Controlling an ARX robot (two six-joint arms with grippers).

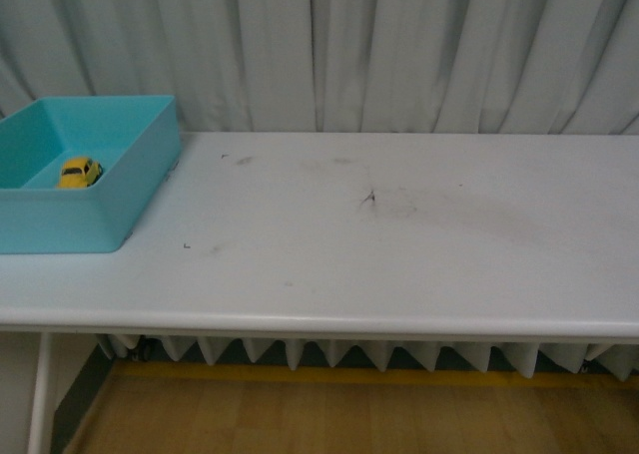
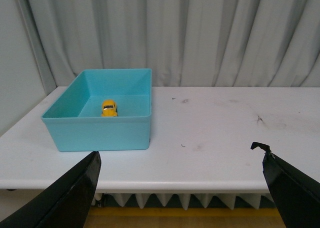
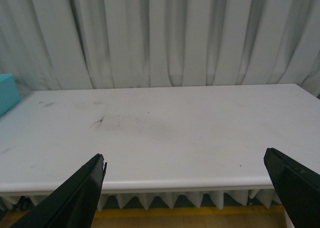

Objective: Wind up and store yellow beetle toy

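yellow beetle toy (image 1: pixel 79 172) — upright, inside teal bin (image 1: pixel 140 190)

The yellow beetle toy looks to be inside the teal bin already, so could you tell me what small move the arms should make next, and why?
Probably none beyond holding both arms back. The yellow beetle toy sits on the floor of the teal bin, clear of its walls. The left gripper and right gripper are both open, empty and short of the table. Whether the toy was wound cannot be seen.

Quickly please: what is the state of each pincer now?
Left pincer: open, holding nothing.
Right pincer: open, holding nothing.
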